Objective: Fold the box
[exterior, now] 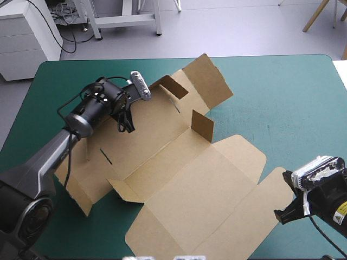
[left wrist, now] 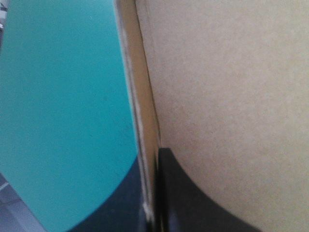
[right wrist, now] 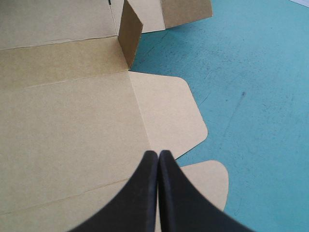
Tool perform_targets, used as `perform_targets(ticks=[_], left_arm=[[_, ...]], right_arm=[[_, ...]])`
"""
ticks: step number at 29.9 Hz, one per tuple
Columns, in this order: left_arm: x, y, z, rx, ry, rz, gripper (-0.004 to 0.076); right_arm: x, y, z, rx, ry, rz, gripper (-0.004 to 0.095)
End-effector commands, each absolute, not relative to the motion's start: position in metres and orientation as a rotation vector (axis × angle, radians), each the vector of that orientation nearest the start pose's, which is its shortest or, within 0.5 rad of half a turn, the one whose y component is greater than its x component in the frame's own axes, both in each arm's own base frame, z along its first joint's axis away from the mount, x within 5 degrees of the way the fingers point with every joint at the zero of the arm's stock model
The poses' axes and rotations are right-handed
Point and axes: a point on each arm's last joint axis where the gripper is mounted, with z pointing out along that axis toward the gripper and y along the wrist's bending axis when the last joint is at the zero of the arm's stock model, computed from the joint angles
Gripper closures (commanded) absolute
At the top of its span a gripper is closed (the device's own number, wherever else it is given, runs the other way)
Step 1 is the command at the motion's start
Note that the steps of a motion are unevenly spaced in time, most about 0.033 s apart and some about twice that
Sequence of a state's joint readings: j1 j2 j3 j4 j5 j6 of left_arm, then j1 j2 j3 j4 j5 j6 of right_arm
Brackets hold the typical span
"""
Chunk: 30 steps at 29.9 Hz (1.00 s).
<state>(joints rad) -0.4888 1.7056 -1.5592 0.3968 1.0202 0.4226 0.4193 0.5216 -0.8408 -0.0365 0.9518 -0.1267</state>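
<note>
Brown box (exterior: 179,162) mid-table (exterior: 282,92), mostly flat, rear strip along approx. 8–2 o'clock. L end effector (left wrist: 153,154) clamped on rear wall panel, board pinched inside. R end effector (right wrist: 158,155) pinched closed, empty, at lid's 4 o'clock edge, sheet toward its 10 o'clock. L nearer the wall.

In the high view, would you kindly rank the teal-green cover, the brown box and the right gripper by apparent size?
1. teal-green cover, largest
2. brown box
3. right gripper, smallest by far
</note>
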Motion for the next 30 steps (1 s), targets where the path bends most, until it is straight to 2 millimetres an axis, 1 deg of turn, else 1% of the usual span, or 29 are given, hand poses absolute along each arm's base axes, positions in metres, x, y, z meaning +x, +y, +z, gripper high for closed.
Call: perform_targets(ticks=[1,4,6,10,12,17,22,26,30], left_arm=[[0.345,-0.169,0.359,1.324,2.041,0.636,0.0734],[0.345,-0.188,0.357,1.395,1.933,0.711,0.0734],[0.344,-0.201,0.355,1.426,1.870,0.696,0.0734],[0.339,-0.223,0.363,1.443,1.707,0.671,0.0734],[0.334,-0.230,0.365,1.455,1.668,0.686,0.0734],[0.313,-0.255,0.362,1.485,1.654,0.625,0.0734],[0.284,-0.274,0.366,1.514,1.497,0.697,0.0734],[0.256,-0.280,0.366,1.481,1.350,0.769,0.0734],[0.235,-0.279,0.355,1.469,1.234,0.838,0.0734]], right_arm=[[0.070,0.027,0.382,-0.554,1.961,0.127,0.0927],[0.070,0.027,0.382,-0.554,1.961,0.127,0.0927],[0.070,0.027,0.382,-0.554,1.961,0.127,0.0927],[0.070,0.027,0.381,-0.553,1.965,0.127,0.0927],[0.070,0.027,0.381,-0.554,1.969,0.127,0.0927],[0.070,0.027,0.381,-0.554,1.969,0.127,0.0927],[0.070,0.027,0.381,-0.554,1.969,0.127,0.0927],[0.070,0.027,0.381,-0.554,1.969,0.124,0.0927],[0.070,0.027,0.381,-0.554,1.969,0.124,0.0927]])
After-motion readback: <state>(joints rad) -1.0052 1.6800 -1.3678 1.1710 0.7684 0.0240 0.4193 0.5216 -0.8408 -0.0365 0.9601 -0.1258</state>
